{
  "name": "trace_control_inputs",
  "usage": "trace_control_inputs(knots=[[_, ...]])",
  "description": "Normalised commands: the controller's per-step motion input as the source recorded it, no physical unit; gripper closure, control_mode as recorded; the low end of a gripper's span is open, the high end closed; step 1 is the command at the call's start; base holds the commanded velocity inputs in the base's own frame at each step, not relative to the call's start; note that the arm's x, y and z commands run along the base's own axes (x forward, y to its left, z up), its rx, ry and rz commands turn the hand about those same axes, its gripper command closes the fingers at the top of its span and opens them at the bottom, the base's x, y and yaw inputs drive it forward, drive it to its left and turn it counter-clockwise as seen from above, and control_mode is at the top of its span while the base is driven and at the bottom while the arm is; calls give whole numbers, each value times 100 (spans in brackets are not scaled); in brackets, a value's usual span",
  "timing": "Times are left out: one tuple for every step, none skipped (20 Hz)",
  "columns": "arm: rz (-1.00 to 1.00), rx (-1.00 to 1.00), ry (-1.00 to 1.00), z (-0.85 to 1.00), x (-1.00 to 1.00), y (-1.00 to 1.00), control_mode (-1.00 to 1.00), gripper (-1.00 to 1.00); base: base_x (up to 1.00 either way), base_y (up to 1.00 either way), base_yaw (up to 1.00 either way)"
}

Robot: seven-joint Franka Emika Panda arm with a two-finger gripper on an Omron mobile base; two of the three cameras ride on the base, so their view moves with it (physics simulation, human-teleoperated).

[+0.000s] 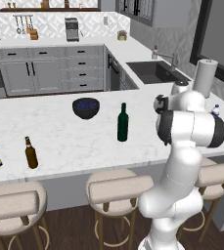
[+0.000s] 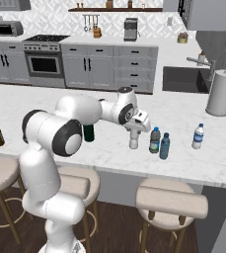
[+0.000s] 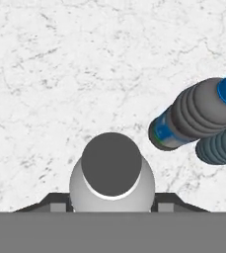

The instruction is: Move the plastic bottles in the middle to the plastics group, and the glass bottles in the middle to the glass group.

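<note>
The white marble table (image 1: 59, 141) carries six bottles. One tall green wine bottle (image 1: 123, 123) stands mid-table, near a dark bowl (image 1: 86, 108). One brown beer bottle (image 1: 31, 153) stands alone far left. A blue-capped grey bottle and a plain teal one stand side by side right of the claw (image 2: 134, 143), a third (image 2: 198, 137) further right. The claw sits over one pale small bottle (image 3: 111, 180), fingers at its sides; grip cannot be told

- Dark blue bowl (image 1: 86, 107) on marble counter (image 1: 59, 132), behind centre.
- Paper towel roll (image 2: 221, 93) upright, right end of counter, nr sink (image 2: 183, 79).
- Stools (image 1: 118, 190) along front edge.
- Oven (image 2: 44, 62) + coffee maker (image 2: 130, 28) at back wall; microwave (image 2: 7, 28) far left.
</note>
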Motion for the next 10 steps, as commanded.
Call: trace_control_inputs(knots=[[-1,1,-6,-29,0,-46,-100,100,0,0,0],[-2,2,-9,-48,-3,-52,-100,100,0,0,0],[0,2,-17,-61,-23,-53,-100,100,0,0,0],[0,1,-19,-61,-21,-59,-100,100,0,0,0],[0,0,-21,-54,-24,-63,-100,100,0,0,0],[0,1,-18,-42,-35,-65,-100,100,0,0,0],[0,1,-15,-18,-46,-56,-100,100,0,0,0],[0,1,-14,-7,-44,-54,-100,100,0,0,0],[0,0,-14,-2,-40,-51,-100,100,0,0,0],[0,0,-14,0,-37,-49,-100,100,0,0,0]])
